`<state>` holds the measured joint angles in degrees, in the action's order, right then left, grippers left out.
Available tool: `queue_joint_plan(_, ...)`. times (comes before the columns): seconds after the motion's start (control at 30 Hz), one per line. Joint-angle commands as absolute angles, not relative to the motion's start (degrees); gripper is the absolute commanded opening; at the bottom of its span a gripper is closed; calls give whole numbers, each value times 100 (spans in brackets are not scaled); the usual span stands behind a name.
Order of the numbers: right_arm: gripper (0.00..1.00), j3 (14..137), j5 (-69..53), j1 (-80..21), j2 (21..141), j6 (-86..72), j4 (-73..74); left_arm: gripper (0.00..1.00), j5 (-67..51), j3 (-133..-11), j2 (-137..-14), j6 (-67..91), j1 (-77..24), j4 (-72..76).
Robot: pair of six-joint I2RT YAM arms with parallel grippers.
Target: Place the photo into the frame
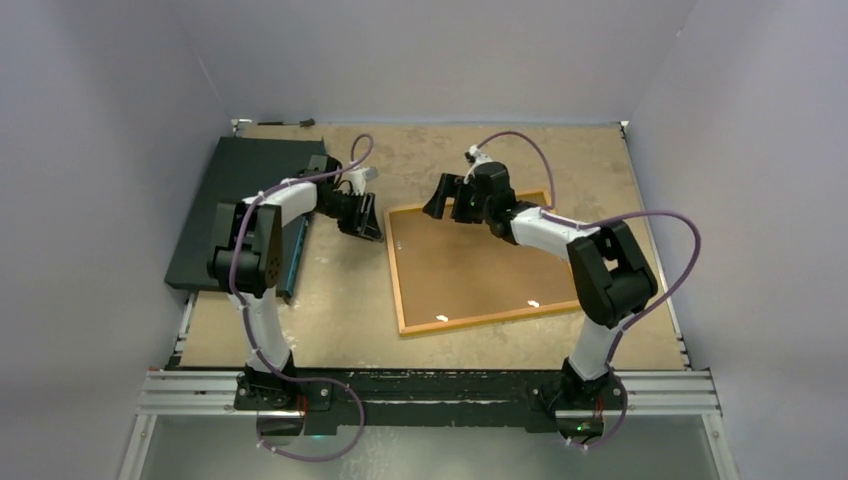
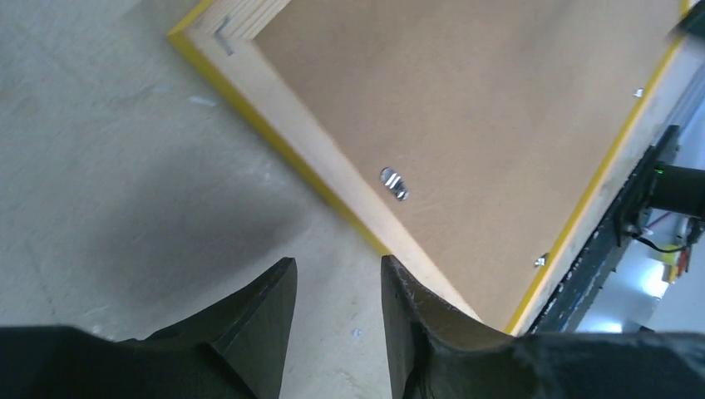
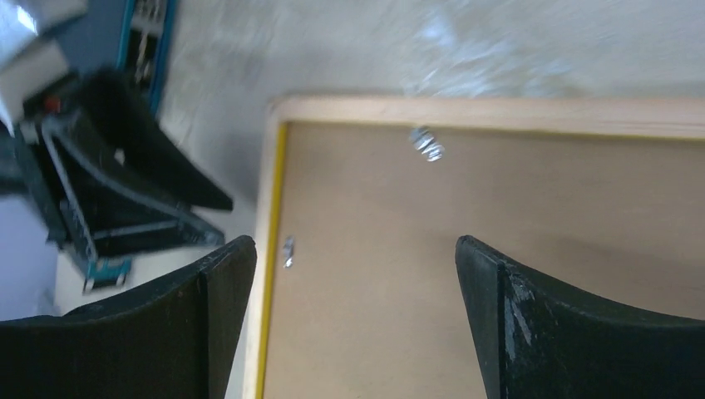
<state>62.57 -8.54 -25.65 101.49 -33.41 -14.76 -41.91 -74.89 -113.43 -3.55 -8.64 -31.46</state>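
Observation:
The frame point(image 1: 400, 290) lies face down on the table, wood-toned back up, with yellow showing along its edges point(image 2: 274, 137) point(image 3: 268, 208). A brown backing board point(image 1: 470, 265) point(image 2: 465, 108) point(image 3: 499, 199) fills it. The photo is out of view. My left gripper point(image 1: 362, 222) point(image 2: 337, 261) hovers over bare table just off the frame's left edge, jaws apart with nothing between them. My right gripper point(image 1: 445, 198) point(image 3: 355, 241) stands wide open above the board near the frame's far left corner, empty.
A dark flat slab point(image 1: 240, 210) lies at the table's left, behind the left arm. Small metal clips point(image 1: 441, 318) point(image 2: 394, 183) point(image 3: 426, 143) sit along the frame's inner rim. The left gripper point(image 3: 141, 191) shows in the right wrist view, close to the frame's corner.

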Motion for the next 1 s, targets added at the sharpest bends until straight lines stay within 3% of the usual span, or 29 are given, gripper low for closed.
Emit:
queue_joint_plan(0.0,91,6293,-2003,-2713,10237,-3180,-2252,41,-4787,-7619,-11307,243,-918,-2554)
queue_joint_plan(0.17,89,6187,-2336,-2861,10422,-3185,-2451,35,-4560,-7638,-11550,403,-1052,-2287)
queue_joint_plan(0.47,85,6341,-2673,-3183,10896,-3240,-2550,9,-4228,-7634,-11847,461,-1100,-2209)
queue_joint_plan(0.97,82,6743,-2962,-3571,11580,-3063,-2529,3,-4175,-7469,-11843,444,-1111,-2214)
